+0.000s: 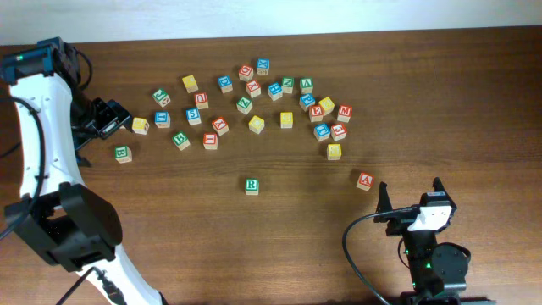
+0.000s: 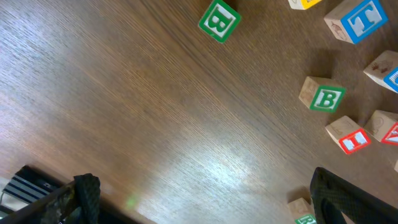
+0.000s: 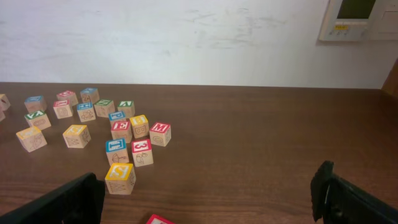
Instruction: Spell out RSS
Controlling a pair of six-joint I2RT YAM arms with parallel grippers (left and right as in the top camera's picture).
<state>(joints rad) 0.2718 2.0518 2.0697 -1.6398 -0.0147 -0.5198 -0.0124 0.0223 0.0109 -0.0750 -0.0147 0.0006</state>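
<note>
A green R block [image 1: 251,185] stands alone in front of the block cluster. Its corner shows at the bottom edge of the left wrist view [image 2: 303,215]. A yellow S block [image 1: 334,151] sits at the cluster's front right and also shows in the right wrist view [image 3: 120,177]. My left gripper [image 1: 112,119] is open and empty at the cluster's left end, next to a yellow block [image 1: 141,125]; its fingers frame bare wood [image 2: 208,208]. My right gripper [image 1: 410,193] is open and empty near the front right [image 3: 208,205], just right of a red A block [image 1: 365,180].
Several letter blocks are scattered across the middle of the wooden table [image 1: 474,102]. Two green B blocks [image 2: 219,20] [image 2: 326,98] lie ahead of the left gripper. The red A block's top edge shows in the right wrist view [image 3: 160,219]. A white wall stands behind the table.
</note>
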